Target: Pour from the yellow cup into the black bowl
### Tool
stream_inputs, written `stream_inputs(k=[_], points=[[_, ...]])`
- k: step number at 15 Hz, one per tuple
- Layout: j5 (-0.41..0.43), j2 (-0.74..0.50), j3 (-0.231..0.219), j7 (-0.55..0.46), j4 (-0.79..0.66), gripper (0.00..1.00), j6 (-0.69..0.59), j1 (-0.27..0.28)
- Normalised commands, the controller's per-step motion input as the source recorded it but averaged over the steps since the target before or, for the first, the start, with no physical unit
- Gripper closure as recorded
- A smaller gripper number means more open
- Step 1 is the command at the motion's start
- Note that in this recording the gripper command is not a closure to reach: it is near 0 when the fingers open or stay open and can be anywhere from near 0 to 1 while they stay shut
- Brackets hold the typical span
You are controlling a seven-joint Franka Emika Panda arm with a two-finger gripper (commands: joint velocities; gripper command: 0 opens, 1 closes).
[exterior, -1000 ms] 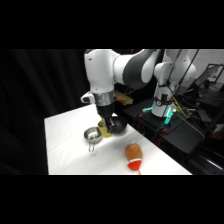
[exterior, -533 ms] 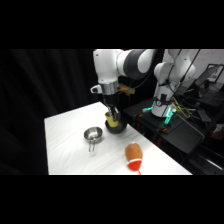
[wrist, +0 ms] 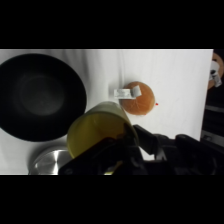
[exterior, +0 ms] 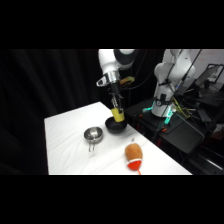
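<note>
A: Yellow cup (exterior: 118, 114) – where is it against the black bowl (exterior: 115, 126)?
B: Lifted off the white table (exterior: 70, 135), hanging just above the bowl's far rim in the side view. From the wrist, the yellow cup (wrist: 98, 132) is tipped, its open mouth facing the camera, beside the black bowl (wrist: 40, 95) and overlapping its edge
A: And the gripper (exterior: 116, 106)?
B: Closed on the yellow cup; in the wrist view the gripper (wrist: 117, 152) shows as black linkage wrapped round the cup's lower side
A: What else sits near the bowl?
B: A silver metal bowl (exterior: 93, 133) just beside it, and an orange-and-red rounded object (exterior: 133, 154) a little farther off
</note>
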Motion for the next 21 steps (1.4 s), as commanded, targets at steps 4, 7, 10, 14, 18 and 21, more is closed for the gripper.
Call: stream_inputs(k=[4, 7, 10, 14, 18, 21], points=[[0.561, 0.27, -0.273, -0.88, 0.25, 0.16, -0.59, -0.202], [0.433, 0.49, -0.046, -0.54, 0.44, 0.17, -0.65, -0.197], [0.259, 0.49, 0.075, -0.27, 0.45, 0.18, -0.5, -0.17], [0.114, 0.32, 0.118, -0.12, 0.35, 0.18, -0.32, -0.151], [-0.027, 0.05, 0.101, 0.08, 0.15, 0.18, -0.03, -0.083], [-0.311, -0.43, 0.104, 0.57, -0.17, 0.18, 0.58, 0.144]])
